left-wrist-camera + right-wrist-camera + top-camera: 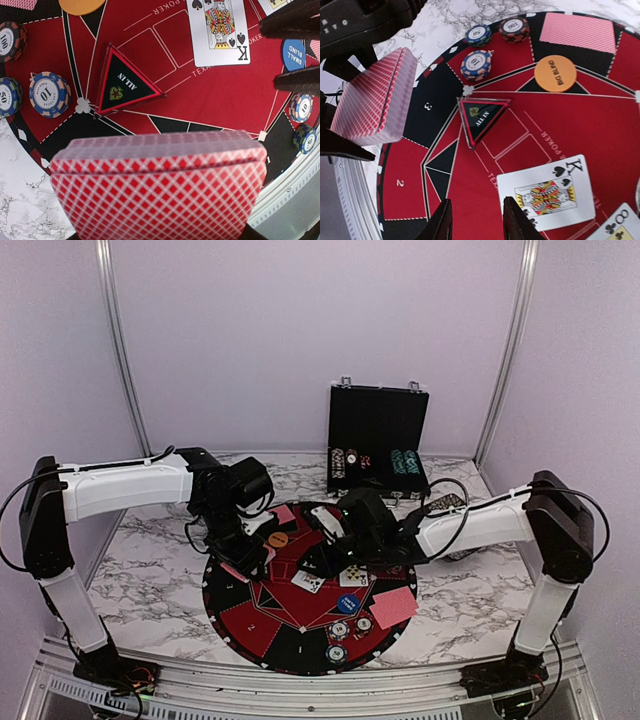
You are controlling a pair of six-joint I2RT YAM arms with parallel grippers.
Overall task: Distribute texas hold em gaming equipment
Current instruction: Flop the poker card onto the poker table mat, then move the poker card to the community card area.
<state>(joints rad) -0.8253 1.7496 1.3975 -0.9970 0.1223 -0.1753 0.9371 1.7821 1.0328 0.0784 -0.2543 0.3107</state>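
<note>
Left wrist: deck in L gripper

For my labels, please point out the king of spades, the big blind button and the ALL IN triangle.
King of spades (pixel 547 192): right wrist, card middle.
Big blind button (pixel 555 73): right wrist, printed centre.
ALL IN triangle (pixel 125 85): left wrist, black centre.

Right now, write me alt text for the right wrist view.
The right gripper hangs open and empty over the red poker mat, near a face-up king of spades. At left, the left gripper clamps a deck of red-backed cards; farther off lie an All In triangle, an orange Big Blind disc and three chip stacks.
</note>
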